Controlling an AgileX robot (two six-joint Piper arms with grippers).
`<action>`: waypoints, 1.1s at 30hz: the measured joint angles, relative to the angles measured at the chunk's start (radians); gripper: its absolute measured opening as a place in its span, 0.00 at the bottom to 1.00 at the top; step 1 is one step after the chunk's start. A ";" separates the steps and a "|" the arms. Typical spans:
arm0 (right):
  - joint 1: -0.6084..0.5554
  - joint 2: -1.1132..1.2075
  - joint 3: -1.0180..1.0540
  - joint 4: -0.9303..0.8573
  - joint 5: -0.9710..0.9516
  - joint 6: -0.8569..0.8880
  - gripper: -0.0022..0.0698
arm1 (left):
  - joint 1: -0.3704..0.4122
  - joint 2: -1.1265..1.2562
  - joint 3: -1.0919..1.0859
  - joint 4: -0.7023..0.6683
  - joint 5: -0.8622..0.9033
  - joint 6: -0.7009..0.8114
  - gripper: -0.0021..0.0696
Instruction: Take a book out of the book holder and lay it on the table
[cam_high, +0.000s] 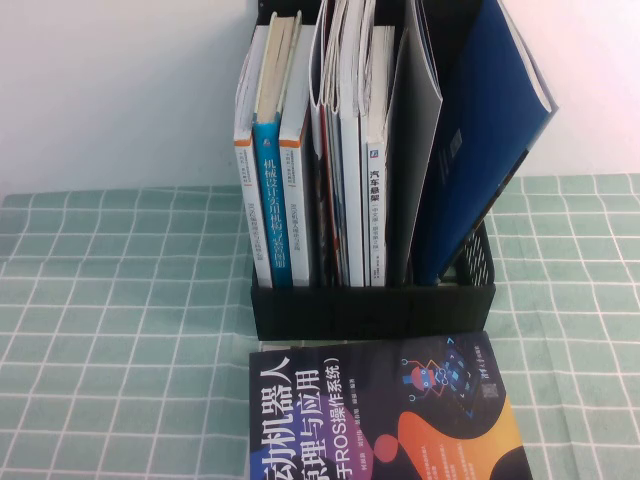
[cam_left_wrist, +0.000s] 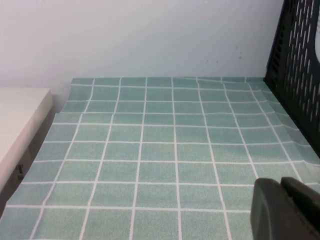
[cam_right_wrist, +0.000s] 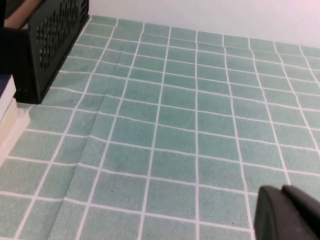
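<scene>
The black book holder (cam_high: 372, 300) stands upright at the middle back of the table (cam_high: 120, 300), full of standing books. Thin white and grey books (cam_high: 345, 150) fill its middle slots edge-on; their covers are hidden, so I cannot pick out the white-and-grey book. Neither gripper shows in the high view. My left gripper (cam_left_wrist: 280, 182) hangs low over bare cloth left of the holder's mesh side (cam_left_wrist: 297, 65), fingers together and empty. My right gripper (cam_right_wrist: 281, 190) hangs over bare cloth right of the holder (cam_right_wrist: 50, 40), fingers together and empty.
A dark navy book with an orange swirl (cam_high: 385, 415) lies flat in front of the holder. A blue folder (cam_high: 490, 130) leans in the right slot. Books with orange and blue spines (cam_high: 270, 160) fill the left slot. A white ledge (cam_left_wrist: 20, 125) borders the cloth at the left.
</scene>
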 joint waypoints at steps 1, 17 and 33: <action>0.000 0.000 0.000 0.000 0.000 0.000 0.03 | 0.000 0.000 0.000 0.000 0.000 0.000 0.03; 0.000 0.000 0.001 0.000 -0.017 -0.005 0.03 | 0.000 0.000 0.000 0.000 -0.002 0.000 0.03; 0.000 0.000 0.002 0.000 -0.542 -0.003 0.03 | 0.000 0.000 0.000 0.000 -0.357 -0.057 0.03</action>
